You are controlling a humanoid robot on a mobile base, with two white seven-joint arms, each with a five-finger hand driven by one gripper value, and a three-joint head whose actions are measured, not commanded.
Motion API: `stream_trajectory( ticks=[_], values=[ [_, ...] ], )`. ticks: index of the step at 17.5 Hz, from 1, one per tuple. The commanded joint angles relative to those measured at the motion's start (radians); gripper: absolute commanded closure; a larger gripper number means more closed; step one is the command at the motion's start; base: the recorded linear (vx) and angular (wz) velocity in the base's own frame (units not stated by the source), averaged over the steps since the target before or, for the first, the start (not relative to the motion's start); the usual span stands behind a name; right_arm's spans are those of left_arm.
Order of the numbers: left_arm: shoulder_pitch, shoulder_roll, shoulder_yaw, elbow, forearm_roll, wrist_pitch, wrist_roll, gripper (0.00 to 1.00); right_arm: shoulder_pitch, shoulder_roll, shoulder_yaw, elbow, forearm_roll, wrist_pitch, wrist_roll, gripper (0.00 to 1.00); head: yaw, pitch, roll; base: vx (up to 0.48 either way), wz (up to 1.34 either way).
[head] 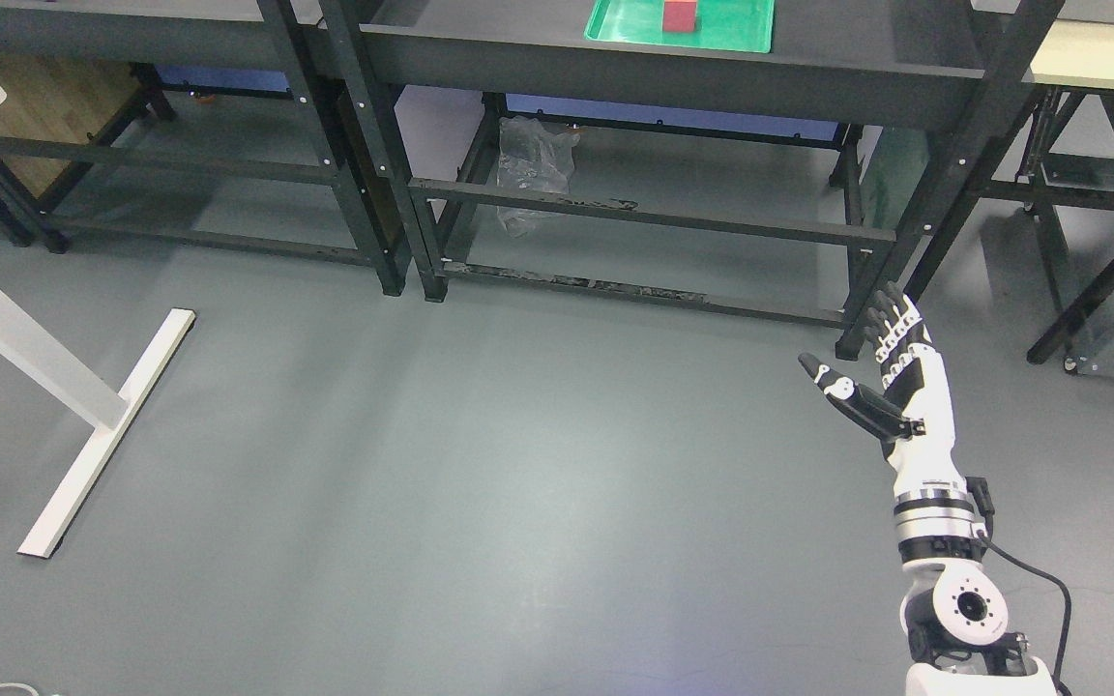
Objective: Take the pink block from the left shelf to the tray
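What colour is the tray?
Green, seen in the head view: the tray on the dark shelf.

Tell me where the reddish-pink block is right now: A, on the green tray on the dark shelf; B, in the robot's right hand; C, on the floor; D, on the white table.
A: the block sits on the green tray, while the right hand is open and empty.

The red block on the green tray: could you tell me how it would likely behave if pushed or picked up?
The red block looks rigid and flat-faced, so it should probably slide, not roll. Sitting flat in the green tray, it seems unlikely to tip.
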Motion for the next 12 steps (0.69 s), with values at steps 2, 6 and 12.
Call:
stream_trajectory(
  ticks=[2, 6, 12],
  values=[
    [-0.032, 0.017, 0.0, -0.017, -0.001, -0.001, 0.001, 0.0, 0.021, -0.017, 0.001, 0.0, 0.001, -0.002, -0.001, 0.0, 0.0, 0.0, 0.0, 0.0, 0.0],
    [-0.032, 0.017, 0.0, -0.017, -0.001, -0.001, 0.001, 0.0, 0.021, -0.017, 0.001, 0.001, 0.001, -0.002, 0.003, 0.0, 0.0, 0.0, 0.0, 0.001, 0.01],
    [-0.032, 0.017, 0.0, -0.017, -0.001, -0.001, 0.001, 0.0, 0.021, -0.017, 0.0, 0.0, 0.0, -0.014, -0.001, 0.0, 0.0, 0.0, 0.0, 0.0, 0.0]
  ],
)
